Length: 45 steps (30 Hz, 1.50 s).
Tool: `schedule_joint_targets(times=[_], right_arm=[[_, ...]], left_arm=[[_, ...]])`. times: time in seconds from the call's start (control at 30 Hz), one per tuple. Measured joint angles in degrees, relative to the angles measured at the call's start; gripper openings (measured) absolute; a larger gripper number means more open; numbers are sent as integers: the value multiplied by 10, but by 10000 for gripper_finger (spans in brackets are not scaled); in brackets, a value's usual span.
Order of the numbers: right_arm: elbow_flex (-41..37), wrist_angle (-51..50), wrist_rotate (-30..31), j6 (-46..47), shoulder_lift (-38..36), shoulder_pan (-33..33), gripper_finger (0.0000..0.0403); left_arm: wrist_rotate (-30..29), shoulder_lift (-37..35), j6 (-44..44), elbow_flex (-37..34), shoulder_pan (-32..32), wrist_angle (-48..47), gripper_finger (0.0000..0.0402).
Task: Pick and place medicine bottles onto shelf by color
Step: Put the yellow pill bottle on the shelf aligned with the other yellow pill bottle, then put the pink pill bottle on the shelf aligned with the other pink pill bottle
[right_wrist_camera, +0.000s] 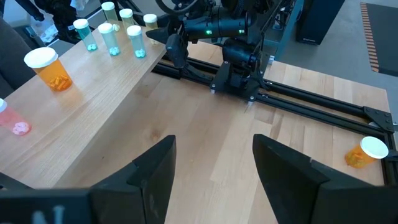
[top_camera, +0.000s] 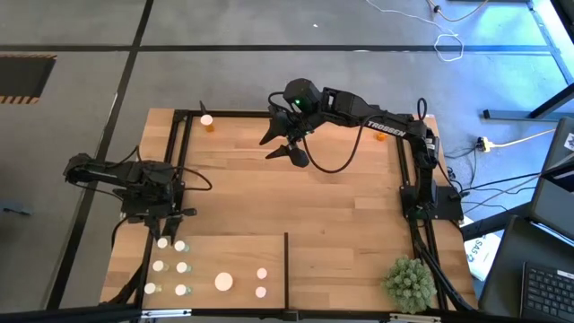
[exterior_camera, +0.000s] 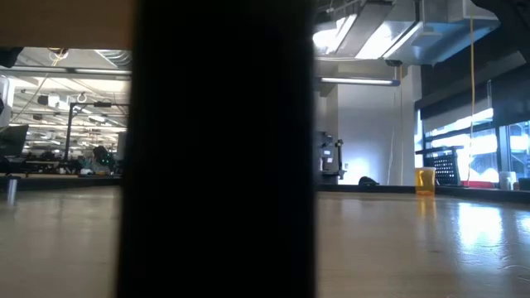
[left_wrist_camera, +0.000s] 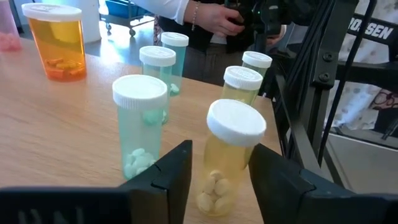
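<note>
Landmark: we place everything off the shelf (top_camera: 341, 269), the pale board at the near edge of the tabletop (top_camera: 341, 179), bordered on the right by a thin dark divider (top_camera: 286, 265).

Left gripper: we see the left gripper (left_wrist_camera: 217, 171) at the shelf's far left corner, its fingers (left_wrist_camera: 174, 177) flanking a yellowish bottle (left_wrist_camera: 225, 155). Jaws narrow, close on both sides of the bottle; we cannot tell if they press it or have let go. The bottle stands upright on the shelf, white pills at its bottom.

Shelf, left of divider: we count a cluster of small green and yellowish bottles (top_camera: 181, 267) standing upright, each white-capped. A teal bottle (left_wrist_camera: 140, 124) stands just beside the flanked one. A wider orange bottle (top_camera: 223, 282) stands nearer the divider, and two pinkish bottles (top_camera: 261, 283) between it and the divider.

Tabletop, right of divider: we see bare wood, with a spiky green plant ball (top_camera: 410, 283) at its right end.

Right gripper: we see the right gripper (right_wrist_camera: 214, 165) above the tabletop, well beyond the shelf's far edge, jaws wide, holding nothing.

Stray bottle: we see one orange bottle (top_camera: 207, 121) at the tabletop's far left corner, well apart from the shelf.

Background: a person's hand (left_wrist_camera: 214, 18) shows beyond the table.

Low view: mostly blocked by a dark upright shape.
</note>
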Motion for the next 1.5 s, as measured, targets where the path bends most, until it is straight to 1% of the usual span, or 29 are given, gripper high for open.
schedule_joint_targets(times=[0.1, 0.47, 0.63, 0.83, 0.97, 1.03, 1.07, 1.13, 1.2, 1.27, 1.4, 1.5], right_arm=[[0, 0, 0, 0, 0, 0, 217], [0, 0, 0, 0, 0, 0, 217], [0, 0, 0, 0, 0, 0, 217], [0, 0, 0, 0, 0, 0, 217], [0, 0, 0, 0, 0, 0, 217], [0, 0, 0, 0, 0, 0, 217], [0, 0, 0, 0, 0, 0, 217], [0, 0, 0, 0, 0, 0, 217], [0, 0, 0, 0, 0, 0, 217], [0, 0, 0, 0, 0, 0, 217], [0, 0, 0, 0, 0, 0, 217], [0, 0, 0, 0, 0, 0, 217]], left_arm=[[5, 0, -4, 0, 0, 1, 154], [20, 0, -39, 20, 0, 8, 153], [28, 0, -53, 20, 0, 56, 151], [28, 0, -94, 20, 0, 110, 151], [23, 0, -133, 20, 0, 194, 150], [1, 0, -169, 20, 1, 251, 151], [-20, -1, -192, 21, 1, 277, 151], [-83, -4, -243, 21, 1, 318, 151], [-172, -5, -276, 21, 1, 345, 150], [-244, -5, -305, 21, 1, 353, 149], [-313, -5, -337, 21, 1, 347, 149], [-391, -5, -348, 21, 1, 347, 149]])
